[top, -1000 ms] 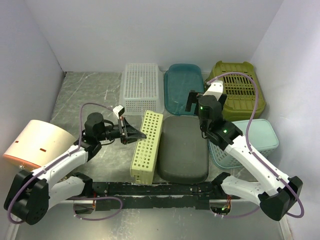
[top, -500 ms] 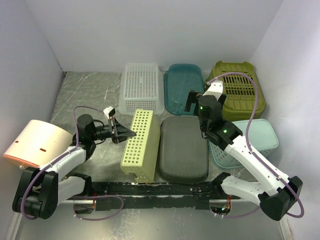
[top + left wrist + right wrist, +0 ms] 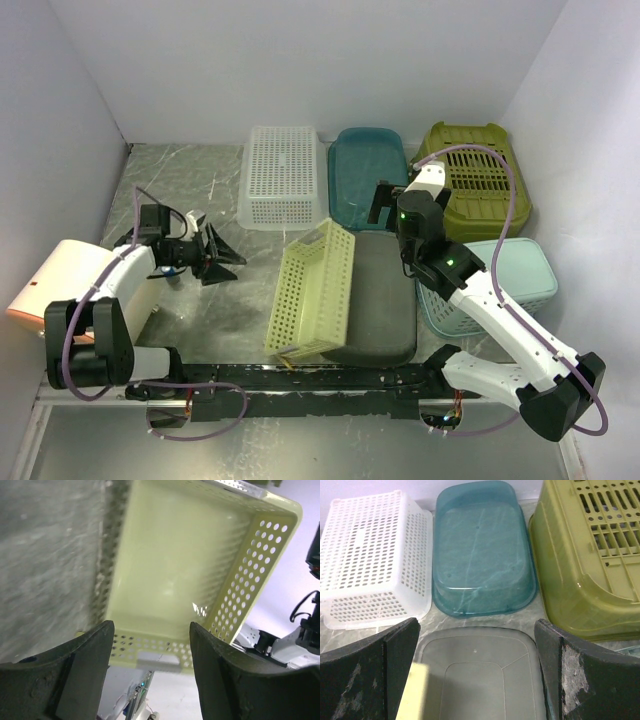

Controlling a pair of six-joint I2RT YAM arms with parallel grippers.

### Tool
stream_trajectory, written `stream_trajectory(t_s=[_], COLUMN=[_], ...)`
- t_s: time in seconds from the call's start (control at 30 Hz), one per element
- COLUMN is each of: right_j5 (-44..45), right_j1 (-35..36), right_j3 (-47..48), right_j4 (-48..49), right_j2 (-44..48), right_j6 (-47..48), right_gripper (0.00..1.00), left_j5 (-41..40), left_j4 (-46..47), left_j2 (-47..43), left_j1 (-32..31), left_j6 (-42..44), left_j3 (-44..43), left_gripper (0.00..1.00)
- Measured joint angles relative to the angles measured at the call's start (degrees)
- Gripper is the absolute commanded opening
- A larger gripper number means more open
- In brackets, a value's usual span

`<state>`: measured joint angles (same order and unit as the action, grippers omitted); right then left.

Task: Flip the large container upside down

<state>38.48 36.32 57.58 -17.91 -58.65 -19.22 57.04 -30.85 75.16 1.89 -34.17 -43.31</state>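
Note:
The large container, a pale yellow perforated basket (image 3: pixel 312 290), stands tipped on its long side in the middle of the table. Its far edge leans on a grey upturned tub (image 3: pixel 380 300). Its open side faces left, and its smooth inside (image 3: pixel 170 570) fills the left wrist view. My left gripper (image 3: pixel 222 262) is a short way to its left, open, with nothing between its fingers (image 3: pixel 75 670). My right gripper (image 3: pixel 383 203) hangs open and empty above the grey tub (image 3: pixel 480 665), with a corner of the yellow basket (image 3: pixel 415 695) at the lower left of that view.
Along the back wall stand a white perforated basket (image 3: pixel 283 178), a teal tub (image 3: pixel 367 177) and an olive slotted basket (image 3: pixel 478 178), all upside down. A pale blue basket (image 3: pixel 505 285) sits under the right arm. A peach container (image 3: pixel 75 290) is at the far left.
My left gripper opened, let go of the yellow basket and drew back to the left. The basket tipped rightward against the grey tub. The right arm stayed still.

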Motion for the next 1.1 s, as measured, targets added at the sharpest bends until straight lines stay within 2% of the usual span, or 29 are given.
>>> stream_trajectory(t_s=[0.23,0.57,0.63,0.7,0.77,0.83,1.0,1.1], right_j5=[-7.7,-24.2,-23.9,-21.0,-19.0,-18.0,-16.3,-15.7], right_j1=[-0.3,0.4,4.2,12.2,20.7,26.1,32.9,36.2], right_j3=[-0.1,-4.1,-2.8,1.0,7.0,12.6,23.2,27.7], right_j4=[-1.2,-4.9,-5.2,-5.9,-5.8,-5.4,-5.9,-6.9], right_j2=[-1.0,-3.3,-4.8,-8.4,-14.1,-20.3,-35.8,-43.8], right_j6=[-3.3,-9.8,-10.4,-10.6,-11.1,-12.2,-14.7,-15.6], right_gripper=[1.00,0.99,1.00,1.00,1.00,1.00,1.00,0.95], left_j5=[-4.5,-16.1,-18.8,-22.6,-26.6,-30.3,-35.7,-37.2], left_j4=[-7.3,-13.5,-15.3,-18.6,-21.8,-24.2,-27.1,-27.7], left_j2=[-0.8,-10.3,-10.3,-9.6,-7.7,-5.1,3.3,7.2], left_j1=[2.8,0.8,0.6,0.6,0.6,0.7,1.5,2.6], left_j6=[5.7,10.3,10.6,10.8,10.8,10.6,9.3,8.6], left_j3=[-1.9,-20.5,-22.6,-25.5,-30.8,-37.8,-57.6,-66.2], left_gripper=[0.73,0.72,0.73,0.73,0.74,0.74,0.75,0.74])
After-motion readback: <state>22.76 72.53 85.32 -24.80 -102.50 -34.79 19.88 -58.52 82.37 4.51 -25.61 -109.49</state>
